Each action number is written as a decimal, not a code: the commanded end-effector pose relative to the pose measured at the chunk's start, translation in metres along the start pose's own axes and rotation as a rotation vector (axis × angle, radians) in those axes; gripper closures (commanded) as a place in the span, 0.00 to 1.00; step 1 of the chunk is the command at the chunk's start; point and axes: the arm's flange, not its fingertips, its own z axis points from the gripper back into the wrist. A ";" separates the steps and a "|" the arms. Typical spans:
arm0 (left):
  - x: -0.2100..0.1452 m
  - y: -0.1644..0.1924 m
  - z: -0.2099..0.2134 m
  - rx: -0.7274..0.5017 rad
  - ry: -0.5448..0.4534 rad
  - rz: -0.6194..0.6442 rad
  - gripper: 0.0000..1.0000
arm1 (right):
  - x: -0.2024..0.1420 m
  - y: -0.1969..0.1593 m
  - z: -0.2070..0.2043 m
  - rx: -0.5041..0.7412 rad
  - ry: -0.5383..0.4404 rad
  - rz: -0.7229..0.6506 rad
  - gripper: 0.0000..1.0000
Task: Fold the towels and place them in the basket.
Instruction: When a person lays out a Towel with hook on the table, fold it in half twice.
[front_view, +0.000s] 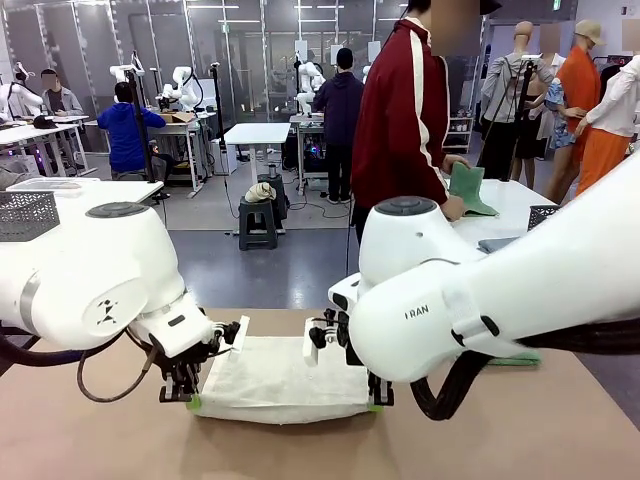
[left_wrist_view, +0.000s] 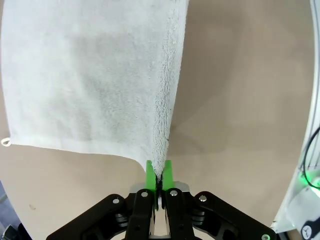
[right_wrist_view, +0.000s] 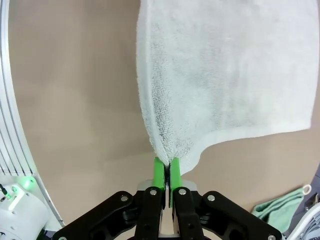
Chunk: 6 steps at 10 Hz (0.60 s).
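**Left pincer (front_view: 190, 398) and right pincer (front_view: 377, 402) clenched on the cream-white towel (front_view: 280, 382)**

We are gripping the cream-white towel at both ends of its near edge. In the front view its near edge is raised off the brown surface (front_view: 100, 440) at 6 o'clock. Our left pincer is biting its corner at 7 o'clock and our right pincer is biting the corner at 5 o'clock.

In the left wrist view, our left pincer (left_wrist_view: 158, 173) is pressing its green pads together on a thick, fluffy corner. The towel (left_wrist_view: 90, 75) is spreading away toward 11 o'clock over the surface, and its small corner loop (left_wrist_view: 5, 142) is sticking out at 9 o'clock.

In the right wrist view, our right pincer (right_wrist_view: 166, 170) is squeezing the opposite corner the same way, with no gap between pads and cloth. The towel (right_wrist_view: 225, 75) is fanning out toward 1 o'clock.

We are also seeing the mint green towel (right_wrist_view: 279, 210), bunched on the surface at 5 o'clock of the right wrist view, apart from the cream one. In the front view it (front_view: 515, 358) is peeking out under our right arm at 4 o'clock.
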 end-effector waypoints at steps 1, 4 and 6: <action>-0.001 0.016 0.005 -0.019 0.015 -0.015 1.00 | 0.000 -0.014 0.008 0.009 0.002 0.025 1.00; 0.000 0.029 0.008 -0.012 0.020 0.006 1.00 | 0.002 -0.027 0.014 0.008 0.000 0.009 1.00; 0.000 0.022 0.007 -0.004 -0.005 0.015 1.00 | 0.003 -0.019 0.014 -0.002 -0.008 -0.011 1.00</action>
